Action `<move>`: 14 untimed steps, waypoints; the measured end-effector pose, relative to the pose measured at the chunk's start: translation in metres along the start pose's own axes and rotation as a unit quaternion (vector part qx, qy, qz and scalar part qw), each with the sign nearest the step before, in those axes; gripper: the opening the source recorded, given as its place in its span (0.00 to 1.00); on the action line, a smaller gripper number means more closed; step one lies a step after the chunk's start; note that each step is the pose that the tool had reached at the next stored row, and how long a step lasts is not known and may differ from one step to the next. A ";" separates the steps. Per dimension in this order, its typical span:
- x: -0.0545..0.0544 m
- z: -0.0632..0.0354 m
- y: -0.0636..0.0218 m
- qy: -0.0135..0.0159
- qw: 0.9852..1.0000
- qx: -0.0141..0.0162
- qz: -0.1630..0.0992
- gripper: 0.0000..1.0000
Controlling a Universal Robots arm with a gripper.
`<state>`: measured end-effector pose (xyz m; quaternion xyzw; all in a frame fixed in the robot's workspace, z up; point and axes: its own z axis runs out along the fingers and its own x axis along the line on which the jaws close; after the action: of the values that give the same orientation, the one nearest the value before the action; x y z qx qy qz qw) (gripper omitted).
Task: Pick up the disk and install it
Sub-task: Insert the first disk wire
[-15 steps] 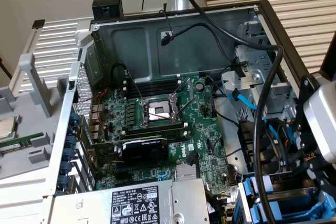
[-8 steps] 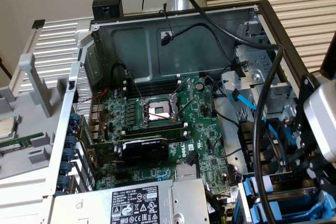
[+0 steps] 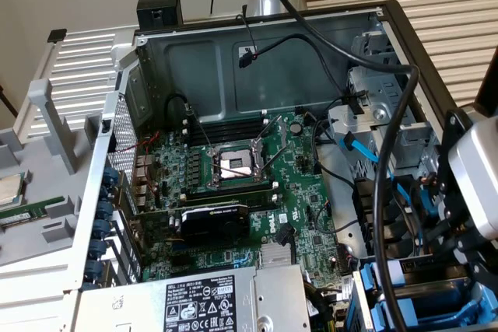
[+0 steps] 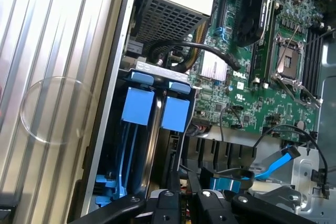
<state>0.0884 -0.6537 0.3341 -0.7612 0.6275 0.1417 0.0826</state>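
disk [image 4: 175, 113] edge-on in bay [image 4: 157, 69] w/ blue rail; gripper [image 4: 182, 199] jaws: can't tell.

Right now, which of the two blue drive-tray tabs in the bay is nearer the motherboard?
The smaller tab, next to the green motherboard; the larger tab sits beside the case wall.

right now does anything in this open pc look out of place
The CPU socket on the motherboard stands open and empty, levers raised, while a silver chip lies outside the case at the exterior view's left.
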 end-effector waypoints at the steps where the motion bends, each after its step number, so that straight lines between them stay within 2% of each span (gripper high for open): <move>1: 0.000 -0.0001 0.0001 0.000 1.000 0.000 0.000 0.18; 8: -0.001 -0.0005 0.0020 0.000 1.000 0.000 0.000 0.18; 14: -0.002 -0.0030 0.0034 0.003 1.000 0.000 0.000 0.18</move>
<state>0.0851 -0.6537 0.3377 -0.7614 0.6279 0.1400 0.0805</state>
